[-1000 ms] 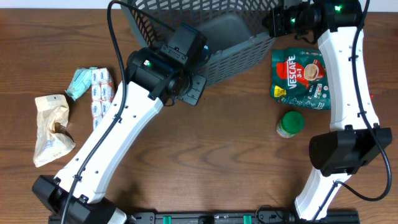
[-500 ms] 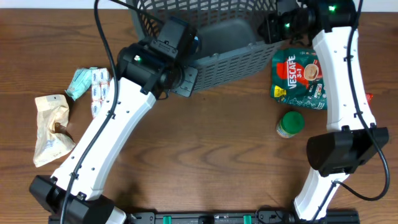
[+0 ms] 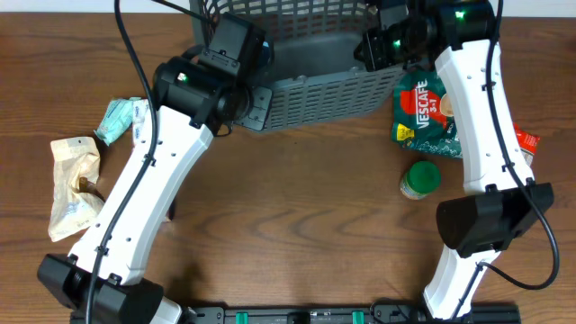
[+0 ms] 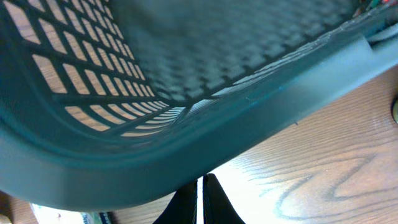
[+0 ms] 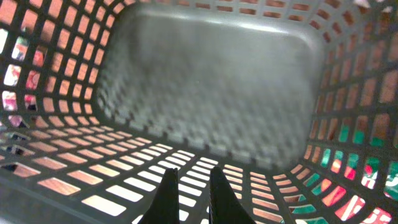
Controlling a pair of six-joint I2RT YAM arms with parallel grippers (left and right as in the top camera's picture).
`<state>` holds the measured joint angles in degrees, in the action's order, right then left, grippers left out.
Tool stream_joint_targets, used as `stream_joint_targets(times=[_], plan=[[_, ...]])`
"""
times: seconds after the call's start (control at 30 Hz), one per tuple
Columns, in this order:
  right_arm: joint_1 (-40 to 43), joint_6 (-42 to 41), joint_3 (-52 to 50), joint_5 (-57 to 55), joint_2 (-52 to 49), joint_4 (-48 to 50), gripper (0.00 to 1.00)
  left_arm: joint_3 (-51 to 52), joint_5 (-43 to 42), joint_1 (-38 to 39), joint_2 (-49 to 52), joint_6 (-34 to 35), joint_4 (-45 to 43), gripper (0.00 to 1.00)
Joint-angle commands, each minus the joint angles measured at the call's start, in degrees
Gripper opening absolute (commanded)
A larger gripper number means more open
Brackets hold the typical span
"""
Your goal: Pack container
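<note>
Item inspected: the container (image 3: 317,90), a dark grey slotted basket, is held in the air above the far middle of the table (image 3: 297,225), and its far end is cut off by the edge of the overhead view. It is tilted, so its near lattice wall faces the overhead camera and part of the solid floor shows beyond that wall. It appears empty in both wrist views (image 5: 211,81).

The left gripper (image 3: 256,72) is at the container's near left corner. In the left wrist view its fingers are clenched together (image 4: 202,183) directly under the thick rim (image 4: 249,112), gripping the container there. The right gripper (image 3: 373,45) is at the container's right end. Its fingers (image 5: 168,193) stand close together over the lattice wall and clamp the container, with the camera looking into the interior.

Just right of the container, partly under the right arm, lies a green Nescafé pouch (image 3: 430,112). A green-lidded jar (image 3: 419,178) stands nearer the front, just beside the pouch. A red packet (image 3: 526,141) shows further right, mostly hidden behind the arm.

Left of the container, a pale teal packet (image 3: 113,121) lies beside a white multipack (image 3: 141,121) that the left arm partly covers. A crumpled beige paper bag (image 3: 74,184) lies further left and nearer the front, well apart from the container.
</note>
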<state>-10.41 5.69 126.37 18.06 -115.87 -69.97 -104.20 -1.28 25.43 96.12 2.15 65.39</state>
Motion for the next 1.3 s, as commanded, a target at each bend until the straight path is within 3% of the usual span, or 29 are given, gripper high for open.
stream_joint_targets(times=[0.0, 0.77, 1.0, 1.27], plan=[[-0.92, 0.83, -0.04, -0.26, -1.36, -1.49, 0.01, -1.14, 0.96, -1.25, 0.13, -1.31, -0.72, 0.06], [-1.03, 0.83, -0.04, -0.57, -1.36, -2.40, 0.02, -1.14, 2.38, -2.01, 0.13, -2.36, -2.05, 0.06], [-1.03, 0.81, -0.04, -3.91, -1.36, 0.55, 0.02, -1.14, 2.40, -1.99, 0.09, -2.36, -2.08, 0.17], [-1.03, 0.81, -0.04, -3.91, -1.36, 1.42, 0.01, -1.14, 2.43, -2.01, 0.09, -2.38, -2.12, 0.17]])
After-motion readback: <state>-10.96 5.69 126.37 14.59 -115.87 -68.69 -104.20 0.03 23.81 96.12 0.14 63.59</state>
